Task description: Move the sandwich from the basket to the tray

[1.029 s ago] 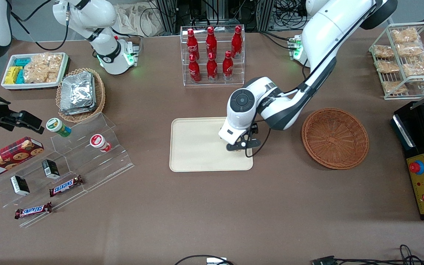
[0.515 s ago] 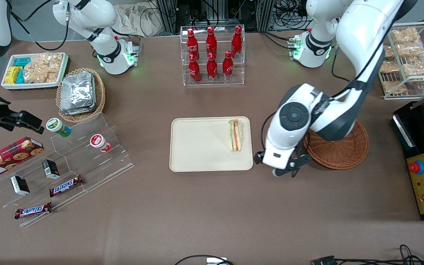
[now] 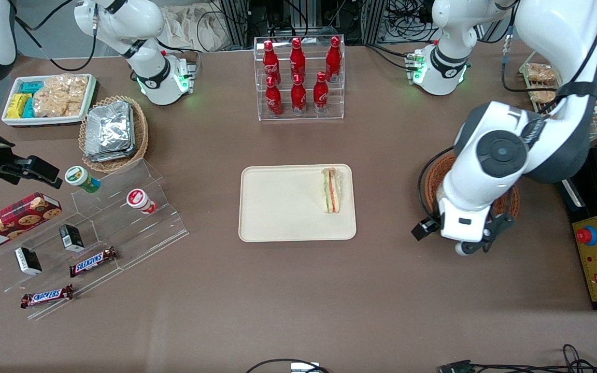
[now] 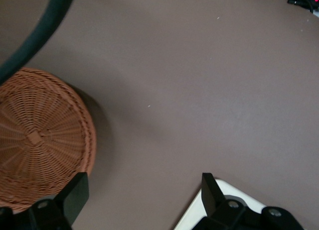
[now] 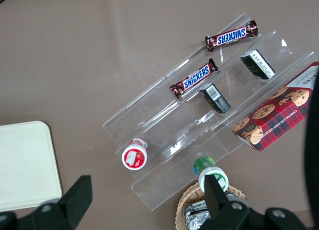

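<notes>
The sandwich [image 3: 331, 189], a wrapped wedge with green and orange-red filling, lies on the cream tray [image 3: 283, 207] near the tray's edge toward the basket. The reddish-brown wicker basket [image 3: 510, 204] [image 4: 40, 140] holds nothing, and the working arm covers much of it in the front view. My gripper [image 3: 477, 246] [image 4: 144, 195] hangs high over bare table at the basket's rim nearest the front camera. It is open with nothing between its fingers [image 4: 75, 194]. A corner of the tray [image 4: 244, 196] shows by one finger.
A clear rack of red cola bottles [image 3: 298, 77] stands farther from the front camera than the tray. A wire rack of snack packets [image 3: 573, 83] and a black control box [image 3: 596, 254] sit at the working arm's end. A tan basket of foil packets [image 3: 114, 132] and an acrylic stepped display [image 3: 101, 228] lie toward the parked arm's end.
The gripper was low over the tray a second ago. It has since risen and swung away toward the basket. The sandwich stays on the tray.
</notes>
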Motion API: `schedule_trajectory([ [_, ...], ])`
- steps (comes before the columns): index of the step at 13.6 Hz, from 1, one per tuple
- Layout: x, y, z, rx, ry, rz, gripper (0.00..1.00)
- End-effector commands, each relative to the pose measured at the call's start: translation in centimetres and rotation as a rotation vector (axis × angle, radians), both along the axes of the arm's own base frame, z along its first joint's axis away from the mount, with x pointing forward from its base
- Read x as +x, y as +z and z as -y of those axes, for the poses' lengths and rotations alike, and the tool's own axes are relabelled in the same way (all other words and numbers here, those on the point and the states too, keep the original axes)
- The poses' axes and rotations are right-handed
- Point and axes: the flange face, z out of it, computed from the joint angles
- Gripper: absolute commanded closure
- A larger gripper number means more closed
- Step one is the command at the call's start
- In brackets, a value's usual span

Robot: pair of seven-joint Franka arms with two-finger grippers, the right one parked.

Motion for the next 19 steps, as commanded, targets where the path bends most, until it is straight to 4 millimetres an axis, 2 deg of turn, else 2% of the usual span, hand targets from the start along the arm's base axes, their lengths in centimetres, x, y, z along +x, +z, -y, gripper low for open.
schedule_trajectory([
  [1, -1.3, 3.9, -4.3, -0.021, -0.079, -0.04, 0.0],
  [2, -1.7, 5.2, -6.5, -0.029, -0.103, -0.057, 0.0],
  [6, -4.6, 9.1, -12.5, -0.046, -0.215, -0.088, 0.0],
  [10, -7.2, 13.8, -16.5, -0.029, -0.356, -0.069, 0.0],
  [14, -8.8, 16.2, -18.7, -0.02, -0.502, -0.059, 0.0],
  [19, -9.8, 17.4, -18.5, -0.019, -0.59, -0.066, 0.0],
])
